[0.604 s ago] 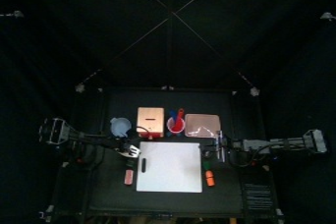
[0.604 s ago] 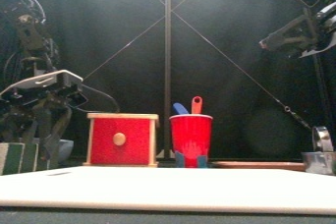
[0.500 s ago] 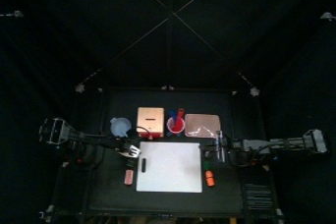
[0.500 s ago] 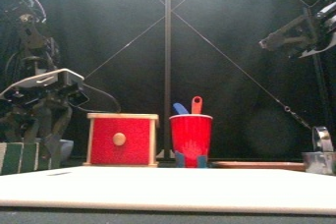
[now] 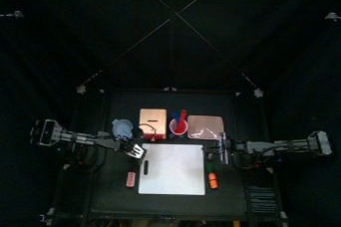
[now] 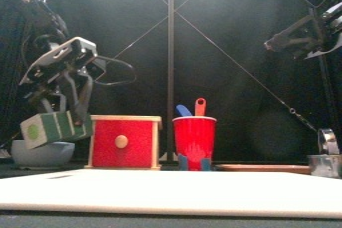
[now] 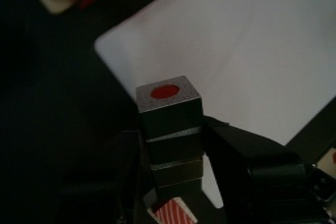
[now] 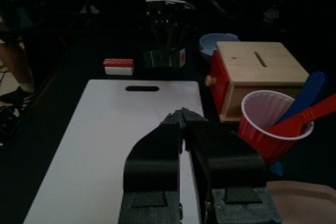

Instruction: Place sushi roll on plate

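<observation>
Gripping the sushi roll [image 7: 171,120] above the board [image 7: 250,61], left gripper [image 6: 56,122]; right gripper [image 8: 187,130] closed, empty.

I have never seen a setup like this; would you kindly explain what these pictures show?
This is a two-armed robot at a small black table, seen by four cameras at the same moment. One camera looks down at a slant from above, one looks level across the table from its front edge, and one sits on each wrist, looking past that arm's own jaws.

On the table lie a white board, a pinkish plate, a red box and a red cup with utensils in it.

The left gripper holds a sushi roll lifted clear of the table; the wrist view shows its red centre. The right gripper hangs beside the board, jaws together and holding nothing.
</observation>
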Controlling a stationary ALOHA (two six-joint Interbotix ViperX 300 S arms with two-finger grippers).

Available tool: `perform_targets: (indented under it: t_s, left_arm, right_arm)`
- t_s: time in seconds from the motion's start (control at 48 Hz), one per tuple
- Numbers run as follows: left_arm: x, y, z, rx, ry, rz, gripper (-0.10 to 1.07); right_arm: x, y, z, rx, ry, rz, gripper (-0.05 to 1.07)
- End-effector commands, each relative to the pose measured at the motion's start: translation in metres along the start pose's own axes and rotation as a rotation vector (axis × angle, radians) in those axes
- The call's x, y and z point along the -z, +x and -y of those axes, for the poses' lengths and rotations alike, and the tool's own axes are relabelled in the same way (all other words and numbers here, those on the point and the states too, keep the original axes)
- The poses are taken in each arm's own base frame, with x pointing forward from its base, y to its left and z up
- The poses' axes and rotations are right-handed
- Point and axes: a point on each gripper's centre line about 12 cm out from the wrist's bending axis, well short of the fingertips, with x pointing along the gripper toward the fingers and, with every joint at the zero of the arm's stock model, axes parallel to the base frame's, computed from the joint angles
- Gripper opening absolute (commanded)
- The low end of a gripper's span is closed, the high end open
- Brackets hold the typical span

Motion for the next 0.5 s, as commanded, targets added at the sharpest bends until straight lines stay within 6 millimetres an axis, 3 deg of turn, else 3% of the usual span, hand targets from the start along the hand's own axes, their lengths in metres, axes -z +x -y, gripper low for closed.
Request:
perform_targets:
  t_s: [0.0, 0.271, 0.479]
  left_arm:
    - [-0.018, -0.010, 0.023, 0.110, 0.079, 0.097, 0.69]
    - [-0.042, -0.008, 0.057, 0.416, 0.200, 0.311, 0.69]
    - [-0.076, 0.023, 0.064, 0.492, 0.225, 0.409, 0.69]
  right_arm:
    - [-0.010, 0.002, 0.001, 0.004, 0.001, 0.026, 0.01]
    - [-0.016, 0.002, 0.001, 0.005, 0.003, 0.047, 0.01]
    - [-0.018, 0.002, 0.001, 0.001, 0.002, 0.051, 0.01]
